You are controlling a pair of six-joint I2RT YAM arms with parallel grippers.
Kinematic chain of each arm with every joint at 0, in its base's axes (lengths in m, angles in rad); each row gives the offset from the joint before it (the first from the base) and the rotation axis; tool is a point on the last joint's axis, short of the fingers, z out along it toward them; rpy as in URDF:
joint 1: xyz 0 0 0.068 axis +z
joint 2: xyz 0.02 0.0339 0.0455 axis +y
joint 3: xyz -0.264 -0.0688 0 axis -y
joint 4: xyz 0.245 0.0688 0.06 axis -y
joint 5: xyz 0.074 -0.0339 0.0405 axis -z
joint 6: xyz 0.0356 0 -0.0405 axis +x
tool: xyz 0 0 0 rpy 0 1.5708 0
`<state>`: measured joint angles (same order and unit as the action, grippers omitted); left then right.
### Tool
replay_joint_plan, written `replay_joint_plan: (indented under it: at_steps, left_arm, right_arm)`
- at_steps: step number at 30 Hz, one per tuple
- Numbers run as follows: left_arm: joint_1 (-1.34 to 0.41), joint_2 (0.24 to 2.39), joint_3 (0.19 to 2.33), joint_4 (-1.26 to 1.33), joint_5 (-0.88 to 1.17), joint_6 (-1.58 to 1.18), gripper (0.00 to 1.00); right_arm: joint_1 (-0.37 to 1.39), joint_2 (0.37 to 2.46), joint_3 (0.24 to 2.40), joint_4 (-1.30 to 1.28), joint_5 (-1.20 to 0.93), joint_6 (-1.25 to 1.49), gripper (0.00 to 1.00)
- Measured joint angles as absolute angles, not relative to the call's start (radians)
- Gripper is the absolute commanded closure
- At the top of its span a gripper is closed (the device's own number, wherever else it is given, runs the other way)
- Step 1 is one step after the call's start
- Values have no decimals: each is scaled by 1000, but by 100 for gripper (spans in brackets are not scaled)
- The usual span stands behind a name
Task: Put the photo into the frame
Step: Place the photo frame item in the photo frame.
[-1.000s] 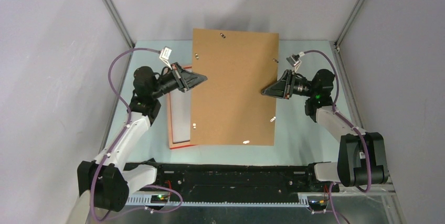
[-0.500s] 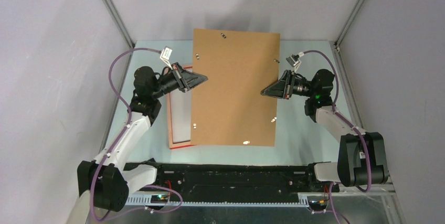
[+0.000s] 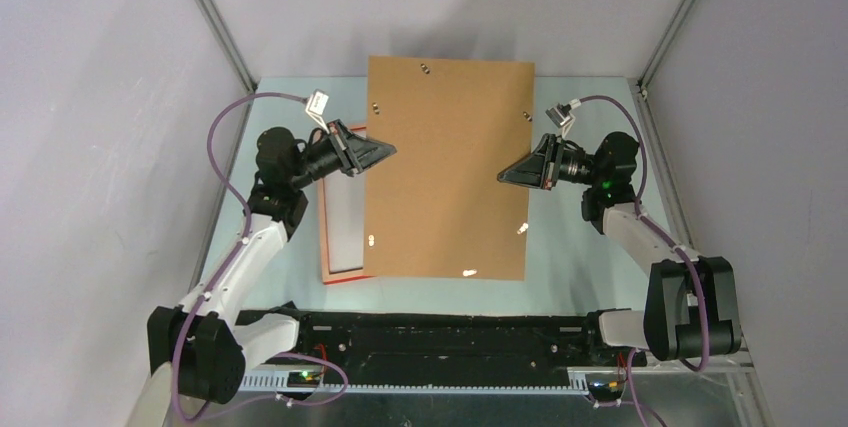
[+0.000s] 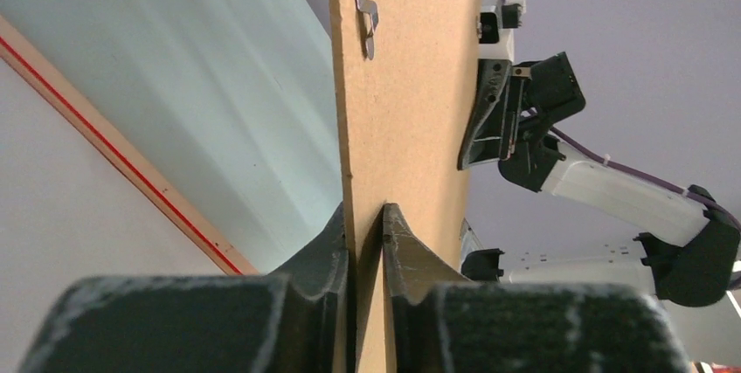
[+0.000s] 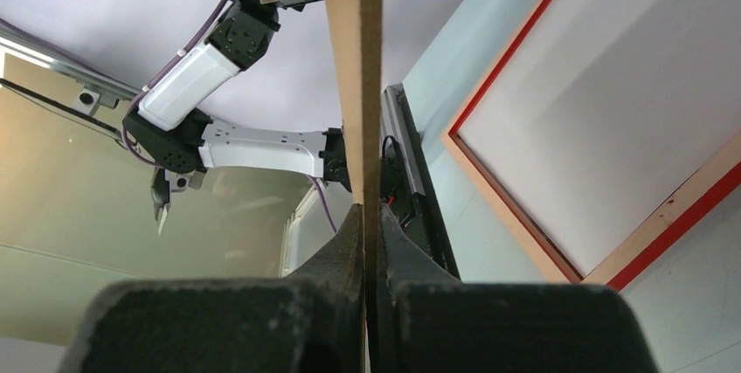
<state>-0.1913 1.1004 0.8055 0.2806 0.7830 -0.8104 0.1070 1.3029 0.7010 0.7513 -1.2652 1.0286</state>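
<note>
Frame (image 3: 343, 274): lay flat on worktop (image 3: 590, 267) below left claw (image 3: 390, 150), well left of right claw (image 3: 501, 178); saw both clamped on backing board (image 3: 445, 167).

Bright, even, diffuse light; faint wall shadows; wrist views: left end effector (image 4: 367, 216), backing board (image 4: 402, 128) blurred close-up.

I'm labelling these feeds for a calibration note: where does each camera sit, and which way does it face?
Top external: above and behind the bases, looking down on the table; both arms show, left end effector and right end effector pinching the raised backing board.
Left wrist: on the left arm, looking past its own fingers across at the right arm.
Right wrist: mirrored, looking past its fingers at the left arm.
Shared: both wrist views see the board edge-on and the red frame below.
</note>
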Motion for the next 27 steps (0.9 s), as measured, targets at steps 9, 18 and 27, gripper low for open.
replay_joint_plan:
  at_steps: [9, 18, 27]
  left_arm:
    - [-192, 1101, 778, 251, 713, -772, 62]
    - [-185, 1102, 772, 224, 627, -707, 27]
    - [-148, 1097, 772, 162, 578, -672, 0]
  right_arm:
    - [109, 1296, 701, 766, -1278, 1043, 100]
    - [99, 1259, 701, 768, -1283, 1047, 100]
    - [85, 1281, 701, 768, -1285, 1047, 100]
